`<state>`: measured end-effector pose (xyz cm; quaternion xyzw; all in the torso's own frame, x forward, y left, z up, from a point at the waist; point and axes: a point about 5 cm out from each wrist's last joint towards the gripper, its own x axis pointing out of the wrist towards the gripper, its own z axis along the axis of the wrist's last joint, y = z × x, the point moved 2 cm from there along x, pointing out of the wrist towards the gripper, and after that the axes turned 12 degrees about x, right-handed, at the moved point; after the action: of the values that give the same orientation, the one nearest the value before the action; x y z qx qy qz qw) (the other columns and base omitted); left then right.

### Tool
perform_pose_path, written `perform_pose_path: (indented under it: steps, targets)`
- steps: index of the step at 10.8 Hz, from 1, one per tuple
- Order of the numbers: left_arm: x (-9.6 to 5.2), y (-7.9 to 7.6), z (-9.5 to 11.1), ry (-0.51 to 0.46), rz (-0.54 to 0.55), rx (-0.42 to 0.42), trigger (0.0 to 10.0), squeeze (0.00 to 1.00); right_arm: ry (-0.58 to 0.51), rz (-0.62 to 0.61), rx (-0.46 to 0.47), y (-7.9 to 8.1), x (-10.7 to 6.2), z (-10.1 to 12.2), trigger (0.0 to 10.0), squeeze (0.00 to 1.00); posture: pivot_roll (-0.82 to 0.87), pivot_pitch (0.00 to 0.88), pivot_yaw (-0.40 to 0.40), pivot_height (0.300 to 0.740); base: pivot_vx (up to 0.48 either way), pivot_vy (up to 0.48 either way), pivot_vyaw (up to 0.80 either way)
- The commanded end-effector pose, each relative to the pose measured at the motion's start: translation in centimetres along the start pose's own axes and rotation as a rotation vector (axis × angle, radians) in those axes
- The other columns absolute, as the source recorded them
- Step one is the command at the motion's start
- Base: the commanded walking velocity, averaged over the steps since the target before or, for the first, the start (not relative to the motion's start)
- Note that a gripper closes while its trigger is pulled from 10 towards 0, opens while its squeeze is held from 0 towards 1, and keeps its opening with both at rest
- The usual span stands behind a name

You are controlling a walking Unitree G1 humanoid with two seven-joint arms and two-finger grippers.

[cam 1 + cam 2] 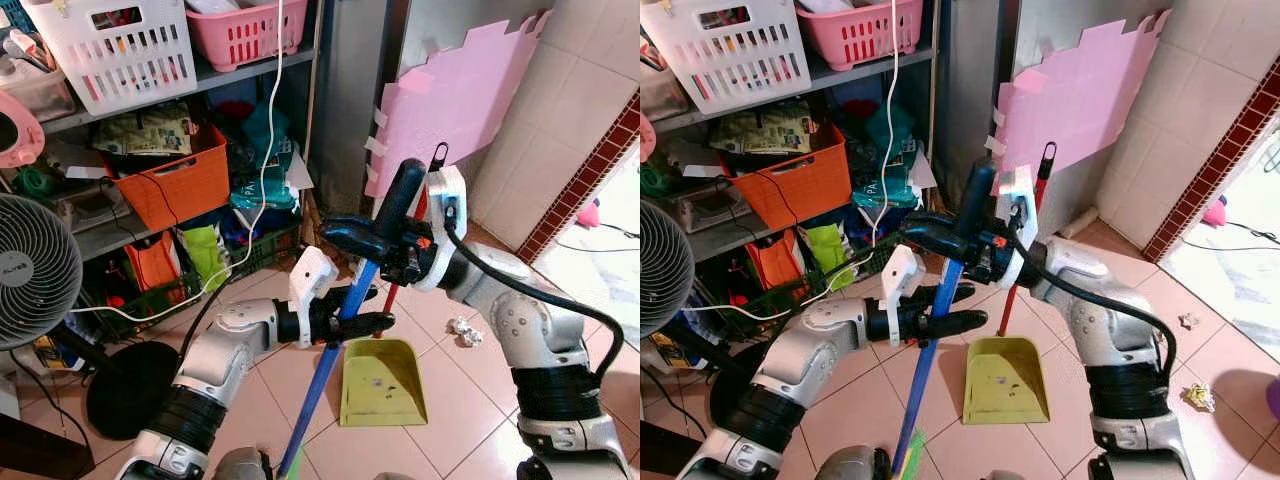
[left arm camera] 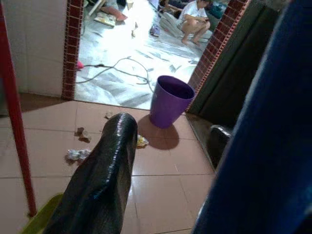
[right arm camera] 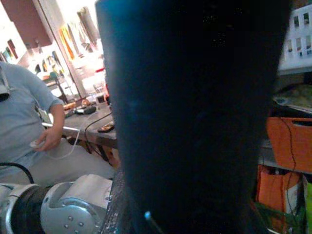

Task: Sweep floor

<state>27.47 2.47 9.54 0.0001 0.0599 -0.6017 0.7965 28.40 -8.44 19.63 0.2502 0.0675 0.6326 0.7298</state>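
Observation:
A broom with a blue handle (image 1: 325,370) and a black top grip (image 1: 400,195) stands tilted in front of me. My left gripper (image 1: 350,308) is open around the blue shaft at mid height. Higher up, my right gripper (image 1: 380,240) is shut on the lower part of the black grip. A yellow-green dustpan (image 1: 380,385) with a red upright handle (image 1: 1038,190) rests on the tiled floor just beyond the broom. Crumpled paper scraps (image 1: 466,330) lie on the tiles to the right. In the left wrist view, one black finger (image 2: 102,180) sits beside the blue handle (image 2: 263,146).
Shelves with baskets (image 1: 165,180) and a standing fan (image 1: 30,270) crowd the left. A pink sheet (image 1: 460,100) is taped to a grey panel ahead. A purple bin (image 2: 170,100) stands by a doorway, a person (image 2: 195,17) sits beyond it, and another person (image 3: 24,122) sits at a table.

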Motion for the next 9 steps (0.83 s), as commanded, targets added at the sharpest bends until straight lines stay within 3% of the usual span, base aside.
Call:
perform_pose_path:
  steps: [1, 9]
  targets:
    - [-0.3, 1.3, 0.8, -0.007, 0.09, 0.066, 0.0, 0.0, 0.041, 0.156, 0.055, 1.5, 1.5, -1.3, 10.0, 0.0, -0.12, 0.0, 0.012, 0.74, 0.0, 0.0, 0.0]
    - [-0.4, 2.5, 0.1, 0.002, 0.197, 0.12, 0.0, 0.0, 0.057, 0.146, 0.041, 1.4, 1.4, -1.7, 10.0, 0.0, -0.12, 0.0, 0.015, 0.74, 0.0, 0.0, 0.0]
